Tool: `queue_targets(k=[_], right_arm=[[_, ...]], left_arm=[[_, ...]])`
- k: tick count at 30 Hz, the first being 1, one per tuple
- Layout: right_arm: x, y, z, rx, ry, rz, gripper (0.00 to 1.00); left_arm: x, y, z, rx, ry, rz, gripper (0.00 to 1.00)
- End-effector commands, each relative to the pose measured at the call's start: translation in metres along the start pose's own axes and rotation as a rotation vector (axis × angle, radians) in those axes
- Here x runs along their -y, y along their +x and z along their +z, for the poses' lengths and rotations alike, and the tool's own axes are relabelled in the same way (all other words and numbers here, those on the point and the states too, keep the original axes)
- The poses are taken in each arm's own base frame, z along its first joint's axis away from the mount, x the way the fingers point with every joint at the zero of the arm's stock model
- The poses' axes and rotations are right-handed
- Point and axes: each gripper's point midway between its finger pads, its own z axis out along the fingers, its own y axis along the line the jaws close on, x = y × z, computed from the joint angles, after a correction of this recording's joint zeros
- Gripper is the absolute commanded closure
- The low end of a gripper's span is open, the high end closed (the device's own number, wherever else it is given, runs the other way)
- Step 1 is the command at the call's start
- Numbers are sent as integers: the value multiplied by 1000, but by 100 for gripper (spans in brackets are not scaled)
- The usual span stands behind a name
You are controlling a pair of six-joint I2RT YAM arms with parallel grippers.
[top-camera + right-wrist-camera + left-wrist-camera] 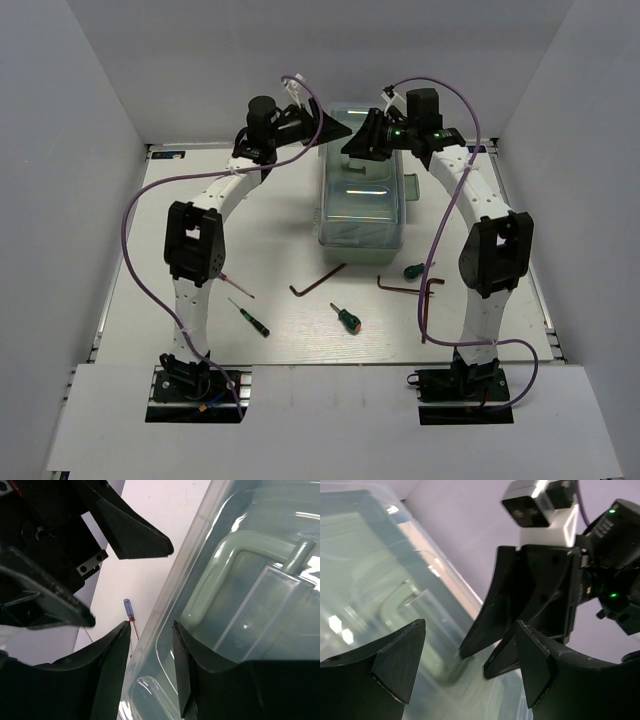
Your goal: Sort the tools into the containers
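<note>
Arms arch up from their bases and fold inward, so both wrists meet over the far end of the toolbox. I see the left elbow raised well to the left of the toolbox, with the forearm slanting toward its far left corner. The left tool points rightward across the clear lid. Its fingers are spread wide, with only the lid beneath them. The right arm mirrors this: its elbow is high to the right of the toolbox, and the right tool angles leftward and down to the lid's left rim. Its fingers stand a little apart and straddle that rim. I can see bench in the gap, so they are not pinching it. The two tools sit just beside each other.

The lid is down, and every hand tool I can see lies outside on the bench. On the near side of the toolbox are the left hex key, the right hex key, a green-handled screwdriver and a second green-handled screwdriver. Near-left of the toolbox lies a dark-handled screwdriver. A blue-handled screwdriver rests left of the toolbox.
</note>
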Motion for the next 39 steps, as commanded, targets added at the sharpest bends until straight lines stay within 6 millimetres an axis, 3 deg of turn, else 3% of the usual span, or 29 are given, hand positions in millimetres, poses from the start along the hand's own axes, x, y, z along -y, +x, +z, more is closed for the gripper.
queue_targets(k=[1,3,4,6,11,16,27,29,33,34,39], right_arm=[[-19,-6,-6,18,-65,-41,55],[-25,-2,-3,11,-71,-44,55],[-17,-6,-5,23,-54,-41,55],[-8,-10,-8,51,25,-46,55],[15,-13,-8,67,144,-85,54],[26,-10,-1,66,192,-90,54],[35,2,18,68,314,-99,54],[39,1,18,85,367,-114,55],[39,6,23,81,431,-143,55],[41,7,25,80,439,-145,55],[45,26,38,14,412,-107,55]], left_arm=[[32,-13,5,0,43,27,18],[25,-3,10,-31,23,2,18],[22,-3,11,-30,10,2,18],[27,-7,5,-17,-19,21,18],[4,-30,-20,80,-254,59,18],[-4,-33,-37,112,-374,74,18],[30,-65,-68,214,-451,196,17],[38,-65,-76,217,-461,217,17],[35,-53,-85,204,-482,217,17],[38,-59,-90,218,-482,223,17],[39,-52,-82,197,-426,218,15]])
